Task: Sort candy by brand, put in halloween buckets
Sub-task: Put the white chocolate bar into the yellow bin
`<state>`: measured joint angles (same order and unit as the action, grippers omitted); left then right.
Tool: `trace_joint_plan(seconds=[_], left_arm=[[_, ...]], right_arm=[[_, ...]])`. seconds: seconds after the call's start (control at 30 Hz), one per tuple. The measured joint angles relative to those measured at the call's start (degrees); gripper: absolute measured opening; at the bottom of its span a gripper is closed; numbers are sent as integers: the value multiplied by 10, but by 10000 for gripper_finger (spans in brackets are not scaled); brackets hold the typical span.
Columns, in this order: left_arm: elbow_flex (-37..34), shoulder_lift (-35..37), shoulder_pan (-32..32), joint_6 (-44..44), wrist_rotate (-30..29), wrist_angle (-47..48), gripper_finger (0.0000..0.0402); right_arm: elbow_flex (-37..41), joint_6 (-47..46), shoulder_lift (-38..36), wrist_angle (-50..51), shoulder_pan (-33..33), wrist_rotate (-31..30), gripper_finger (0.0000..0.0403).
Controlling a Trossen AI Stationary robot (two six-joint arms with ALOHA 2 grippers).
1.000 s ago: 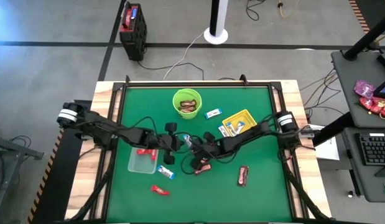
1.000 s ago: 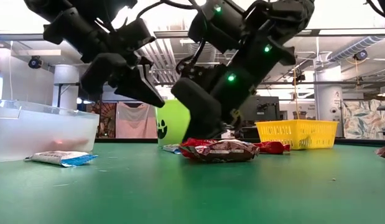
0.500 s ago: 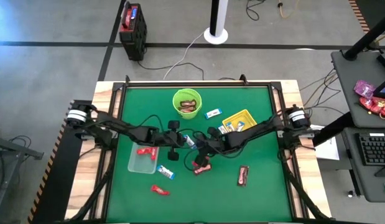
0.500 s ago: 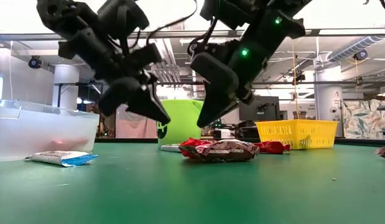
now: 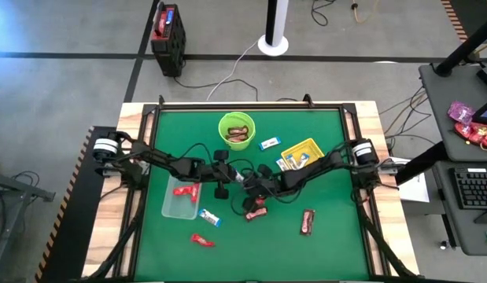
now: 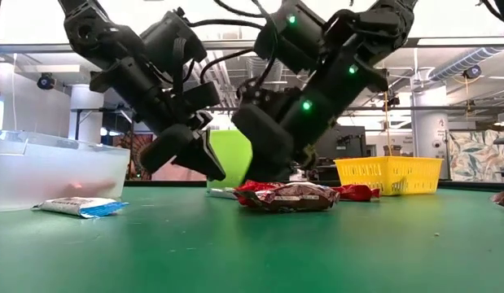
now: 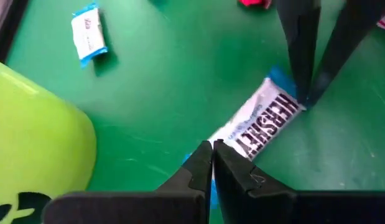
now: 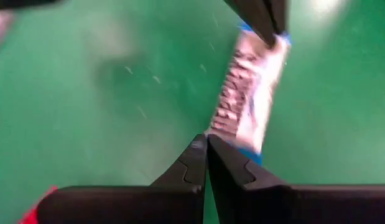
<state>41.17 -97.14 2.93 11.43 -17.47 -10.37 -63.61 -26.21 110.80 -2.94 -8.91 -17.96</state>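
Observation:
A blue-and-white candy bar [image 7: 257, 124] lies flat on the green table between my two grippers. My left gripper [image 7: 212, 148] is shut, its tips at the bar's near end. My right gripper [image 8: 206, 142] is shut too, and in the left wrist view its tips [image 7: 303, 99] stand at the bar's other end. From above, both grippers meet at the table's middle [image 5: 239, 179]. The lime-green bucket [image 5: 237, 130] holds brown candy, the yellow tray [image 5: 304, 154] holds blue-and-white candy, and the clear tub [image 5: 181, 202] holds a red one. My left gripper's shut fingertips come slanting down from the table's left onto the bar's blue end [image 7: 191, 163]. Whether a wrapper edge sits between them, I cannot tell. The bar lies on the table. My right gripper's shut fingertips come slanting down from the table's right and touch the bar's opposite blue end [image 7: 280, 79]. That view is blurred, so the kind of hold does not show.
Loose candy lies around: a blue-and-white bar [image 5: 270, 144] near the bucket, another [image 5: 209, 218] by the tub, a red one [image 5: 201, 240] near the front, a red and brown pile [image 5: 256, 211] below the grippers, and a maroon bar [image 5: 308, 222] at the right.
My left gripper has sunk toward the table and moved toward the table's right, reaching the blue-and-white bar. My right gripper rose away from the table half a second ago and has come back down to the bar. Both stayed shut.

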Motion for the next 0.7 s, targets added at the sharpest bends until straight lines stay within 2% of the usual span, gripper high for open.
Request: trace_joint_plan(seconds=[0.17, 0.3, 0.47, 0.63, 0.7], left_arm=[[0, 1, -3, -1, 0, 2, 0], [0, -7, -4, -4, 0, 1, 0], [0, -12, -4, -4, 1, -1, 0], [4, -12, -8, 3, 0, -24, 0], [4, -12, -13, 7, 0, -38, 0]], right_arm=[[1, -12, -19, 83, 11, -17, 9], [2, 29, -38, 87, 13, -10, 9], [4, 64, -62, 90, 18, 33, 9], [11, 59, -75, 94, 26, 28, 9], [14, 45, -75, 94, 29, 8, 9]])
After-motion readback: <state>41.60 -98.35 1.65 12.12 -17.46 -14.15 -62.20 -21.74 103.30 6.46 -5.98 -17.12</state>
